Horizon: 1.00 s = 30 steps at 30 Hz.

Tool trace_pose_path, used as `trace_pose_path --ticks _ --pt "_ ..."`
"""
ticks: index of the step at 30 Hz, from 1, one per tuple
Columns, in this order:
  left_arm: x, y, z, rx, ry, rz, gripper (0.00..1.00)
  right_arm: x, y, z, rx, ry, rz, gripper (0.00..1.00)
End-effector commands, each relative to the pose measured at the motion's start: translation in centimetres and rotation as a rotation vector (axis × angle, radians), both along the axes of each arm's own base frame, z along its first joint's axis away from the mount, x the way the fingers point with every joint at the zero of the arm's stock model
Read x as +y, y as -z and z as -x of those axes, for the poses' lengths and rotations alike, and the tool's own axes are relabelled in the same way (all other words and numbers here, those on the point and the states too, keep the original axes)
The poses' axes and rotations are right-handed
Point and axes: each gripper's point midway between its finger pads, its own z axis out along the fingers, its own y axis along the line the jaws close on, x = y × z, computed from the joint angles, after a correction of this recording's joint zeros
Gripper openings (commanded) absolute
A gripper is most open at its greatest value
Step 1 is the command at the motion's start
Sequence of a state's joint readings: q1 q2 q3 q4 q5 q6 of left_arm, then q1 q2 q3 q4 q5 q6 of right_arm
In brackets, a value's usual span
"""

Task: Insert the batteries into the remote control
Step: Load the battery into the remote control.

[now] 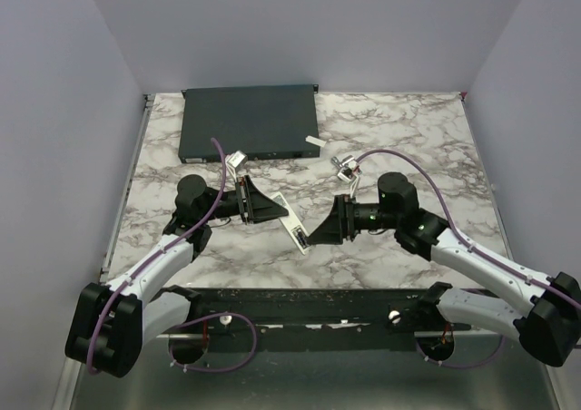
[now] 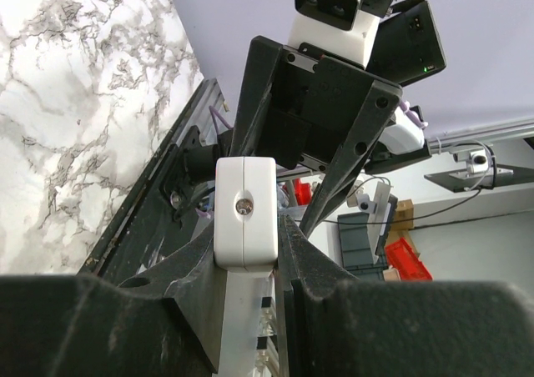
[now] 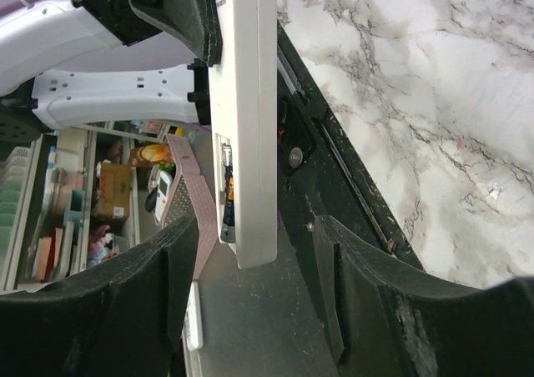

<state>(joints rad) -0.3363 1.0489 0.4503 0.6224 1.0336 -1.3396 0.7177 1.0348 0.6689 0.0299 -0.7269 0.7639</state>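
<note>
Two robot arms meet over the marble table point(image 1: 427, 138), the remote control point(image 1: 290, 221) held in the air between them just inside the table's near edge.

The left claw point(image 1: 272, 209) is pressed together on the white bar. Its wrist camera shows the black fingers point(image 2: 188, 268) clamped against both sides of the remote control's squared end point(image 2: 244, 214), which carries a small round stud.

The right claw point(image 1: 313, 236) faces it from the opposite side. It is spread, its two fingers point(image 3: 167, 294) standing either side of the bar's free end point(image 3: 254, 118) with a gap showing on each side, so nothing is pinched.

On that free end the back compartment lies open. A slim dark cylinder, one of the batteries point(image 3: 227, 189), sits inside it along the bar's length. Whether a second is seated beside it cannot be told.

At the far side of the table rests a large flat dark-grey box point(image 1: 250, 120). A small white strip point(image 1: 314, 141) lies just beside the box's right front corner, well apart from both claws.
</note>
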Motion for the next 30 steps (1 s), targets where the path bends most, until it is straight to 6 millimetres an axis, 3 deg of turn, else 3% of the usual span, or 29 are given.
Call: trace_pose_path --ticks 1,30 --pt "-0.07 -1.40 0.35 -0.057 0.012 0.017 0.00 0.22 0.05 0.32 0.011 -0.030 -0.021 0.63" --pt "-0.04 -1.24 0.43 -0.054 0.012 0.014 0.00 0.78 0.33 0.89 0.038 -0.090 -0.062 0.42"
